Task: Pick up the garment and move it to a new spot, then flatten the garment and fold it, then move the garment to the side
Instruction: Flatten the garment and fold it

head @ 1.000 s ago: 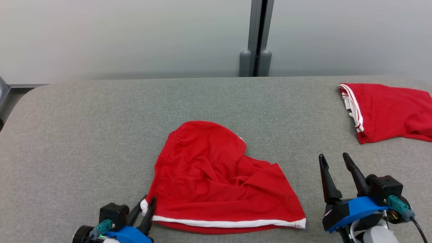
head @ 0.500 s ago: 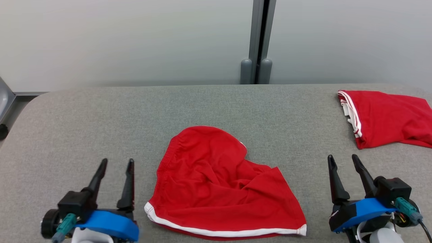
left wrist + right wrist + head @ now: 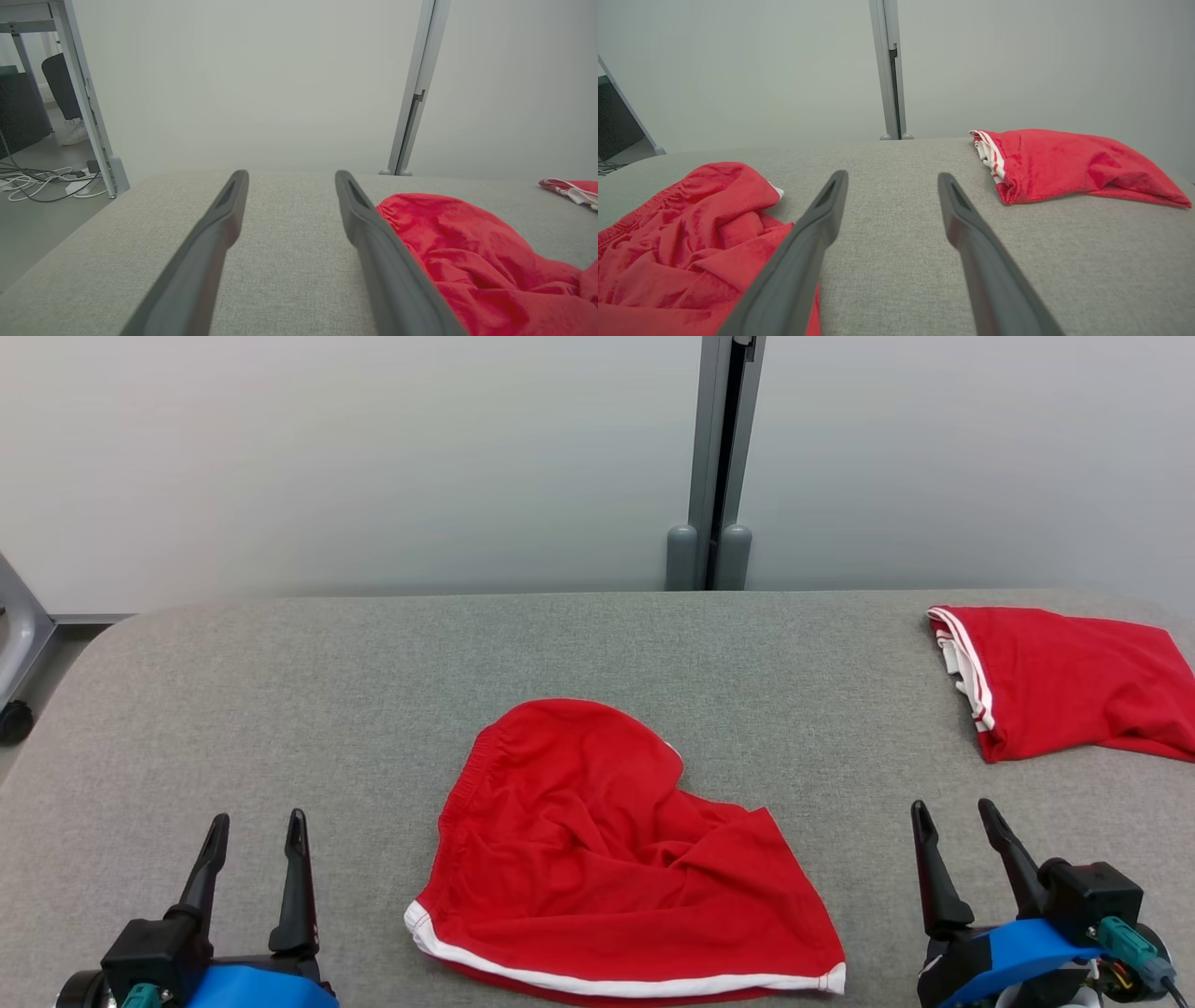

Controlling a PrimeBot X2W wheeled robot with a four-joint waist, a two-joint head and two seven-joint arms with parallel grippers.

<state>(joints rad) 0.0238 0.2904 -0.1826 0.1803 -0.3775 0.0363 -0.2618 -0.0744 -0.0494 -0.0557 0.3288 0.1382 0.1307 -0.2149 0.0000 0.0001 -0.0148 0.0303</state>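
Observation:
A crumpled pair of red shorts [image 3: 607, 859] with white trim along the near hem lies in the middle of the grey padded table [image 3: 280, 709]. It also shows at the right in the left wrist view, as the red shorts [image 3: 467, 252], and at the lower left in the right wrist view, as the red shorts [image 3: 686, 238]. My left gripper [image 3: 257, 828] stands open at the lower left, well clear of the shorts' left edge. My right gripper [image 3: 954, 812] stands open at the lower right, apart from the cloth. Nothing is between either pair of fingers.
A second red garment [image 3: 1055, 681] with white stripes lies folded at the table's far right, also seen as the red garment [image 3: 1064, 163]. A grey post [image 3: 714, 467] splits the pale wall behind. Left of the table are a metal frame leg [image 3: 88, 102] and floor cables [image 3: 42, 182].
The left gripper has let go of the shorts' near-left corner, opened and drawn back to the left. The head camera has tilted, so the scene sits lower. The shorts lie still.

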